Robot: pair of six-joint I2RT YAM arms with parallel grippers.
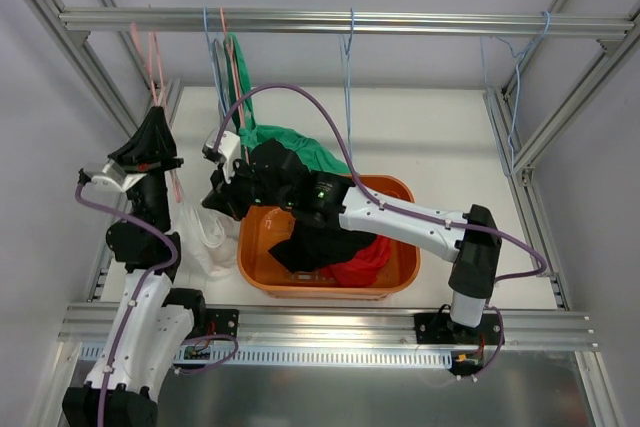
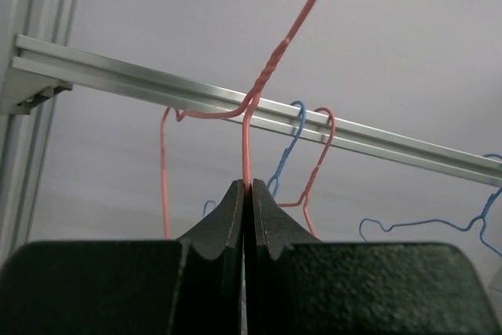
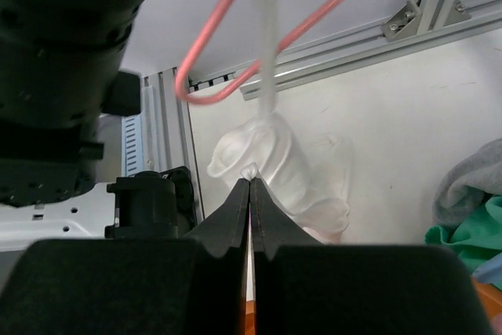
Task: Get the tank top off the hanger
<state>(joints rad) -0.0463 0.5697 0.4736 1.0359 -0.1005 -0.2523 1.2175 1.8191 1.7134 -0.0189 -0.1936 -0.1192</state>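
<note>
My left gripper (image 2: 248, 187) is closed tight on the pink hanger (image 2: 249, 135). The wire is pinched between the fingers just under its twisted neck. From there the neck runs straight up and away from the fingers, and the hook curls over at the top, crossing in front of the rail (image 2: 157, 88). I cannot tell whether the hook is touching the rail.

In the right wrist view, one rounded shoulder of the hanger points down toward the left arm. The tank top (image 1: 208, 232) hangs from that end. It is thin, white and half see-through. Its long axis runs up and down: one strap (image 3: 268, 52) is pulled taut and near vertical from the hanger wire. Below the strap, the body sags into a crumpled heap on the table (image 1: 440, 157). In the top view the heap sits between the left arm and the orange basket (image 1: 385, 292), just beside the basket's left wall.

My right gripper (image 3: 251, 184) reaches across the basket from the right. Its fingers are pressed together with a small fold of the white fabric caught at their tips, right where the strap meets the heap. The strap is over the wire, so the top is not yet off the hanger.

The basket holds black and red clothes piled up, and a green piece hangs from a hanger on the rail behind it. A blue hanger (image 1: 347, 57) hangs from the rail above it.
</note>
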